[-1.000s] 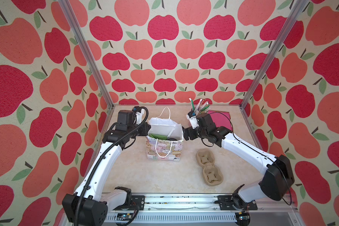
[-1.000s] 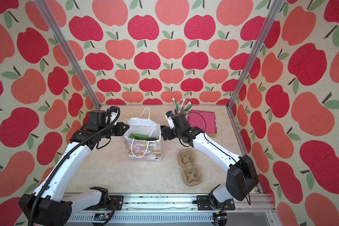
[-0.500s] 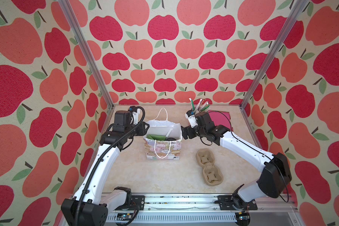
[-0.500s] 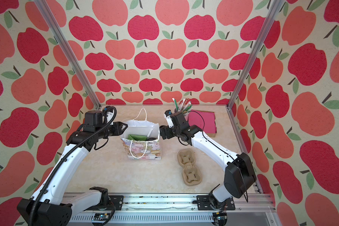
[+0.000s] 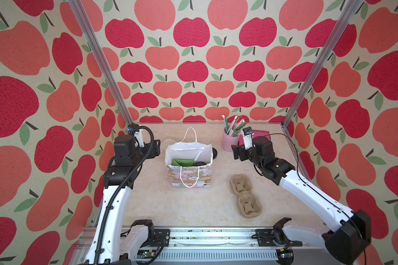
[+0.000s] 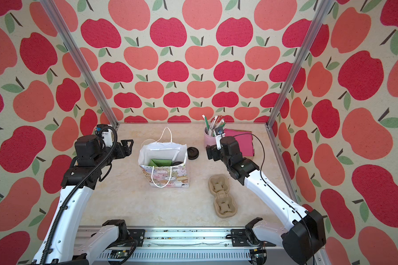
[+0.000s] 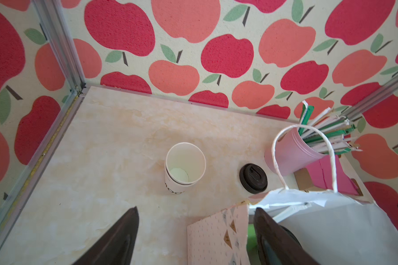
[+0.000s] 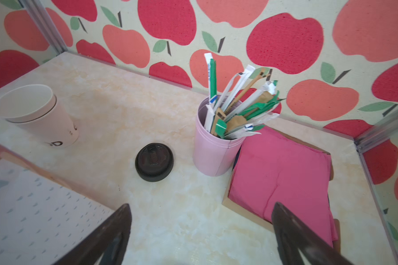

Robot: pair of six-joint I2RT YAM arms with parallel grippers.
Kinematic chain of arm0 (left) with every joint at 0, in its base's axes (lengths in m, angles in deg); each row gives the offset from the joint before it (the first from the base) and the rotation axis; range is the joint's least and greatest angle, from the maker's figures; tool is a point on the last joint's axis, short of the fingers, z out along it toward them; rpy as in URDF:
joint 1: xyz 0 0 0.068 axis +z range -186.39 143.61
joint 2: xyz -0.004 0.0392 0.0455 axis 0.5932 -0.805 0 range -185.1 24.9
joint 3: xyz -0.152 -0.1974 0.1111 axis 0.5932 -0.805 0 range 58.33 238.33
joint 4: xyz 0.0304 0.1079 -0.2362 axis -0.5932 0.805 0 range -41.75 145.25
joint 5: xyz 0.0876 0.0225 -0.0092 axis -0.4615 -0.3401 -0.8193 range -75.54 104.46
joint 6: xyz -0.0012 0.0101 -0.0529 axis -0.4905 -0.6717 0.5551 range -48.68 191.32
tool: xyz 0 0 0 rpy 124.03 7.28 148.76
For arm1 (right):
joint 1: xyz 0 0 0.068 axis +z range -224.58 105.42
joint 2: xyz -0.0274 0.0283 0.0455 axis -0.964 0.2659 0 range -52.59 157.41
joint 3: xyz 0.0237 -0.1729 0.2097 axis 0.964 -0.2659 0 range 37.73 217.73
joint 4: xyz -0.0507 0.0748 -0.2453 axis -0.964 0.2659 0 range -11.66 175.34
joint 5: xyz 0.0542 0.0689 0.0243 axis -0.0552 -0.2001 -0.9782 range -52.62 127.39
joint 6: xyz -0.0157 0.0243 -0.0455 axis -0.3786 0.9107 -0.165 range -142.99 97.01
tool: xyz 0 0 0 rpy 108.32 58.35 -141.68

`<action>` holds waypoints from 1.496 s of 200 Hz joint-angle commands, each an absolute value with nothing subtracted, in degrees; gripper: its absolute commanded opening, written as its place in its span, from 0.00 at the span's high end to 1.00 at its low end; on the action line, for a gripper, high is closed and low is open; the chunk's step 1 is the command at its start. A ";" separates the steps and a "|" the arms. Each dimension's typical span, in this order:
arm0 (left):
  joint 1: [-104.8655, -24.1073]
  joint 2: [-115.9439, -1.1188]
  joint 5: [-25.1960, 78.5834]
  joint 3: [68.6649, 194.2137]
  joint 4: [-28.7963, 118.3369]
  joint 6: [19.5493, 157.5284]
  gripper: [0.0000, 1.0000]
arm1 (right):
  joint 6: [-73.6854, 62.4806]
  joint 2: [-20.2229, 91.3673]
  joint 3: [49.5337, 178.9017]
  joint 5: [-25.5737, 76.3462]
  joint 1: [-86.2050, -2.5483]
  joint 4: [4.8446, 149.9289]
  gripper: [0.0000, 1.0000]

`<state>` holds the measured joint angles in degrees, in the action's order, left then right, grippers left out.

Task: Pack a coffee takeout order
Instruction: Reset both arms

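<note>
Left gripper jaws spread, empty, beside gift bag, right gripper jaws spread, empty, green napkin in bag, carrier outside.

Left pincer opened wide — gift bag released, right pincer drawn back

Both arms are white with black joints and black cables.

it's bright and even in here, soft light all round. the pastel animal-print paper bag throws only a faint shadow on the cream marbled tabletop. both top views are sharp, though the silver aluminium posts splay outward. in its wrist view the right gripper shows dark fingers blurred close to the lens.
</note>
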<state>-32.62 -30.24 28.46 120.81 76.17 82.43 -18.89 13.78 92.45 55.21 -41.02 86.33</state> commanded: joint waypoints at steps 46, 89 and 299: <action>-19.70 -33.92 26.15 103.24 54.93 92.32 0.09 | -11.40 9.68 76.16 57.26 -61.74 73.94 0.01; -19.58 -37.13 15.22 90.87 34.89 94.50 0.06 | -13.46 14.50 65.85 61.58 -69.80 57.37 0.01; -29.28 -58.40 7.57 68.15 -19.28 76.64 0.01 | -24.13 38.45 57.38 50.59 -70.60 19.01 0.01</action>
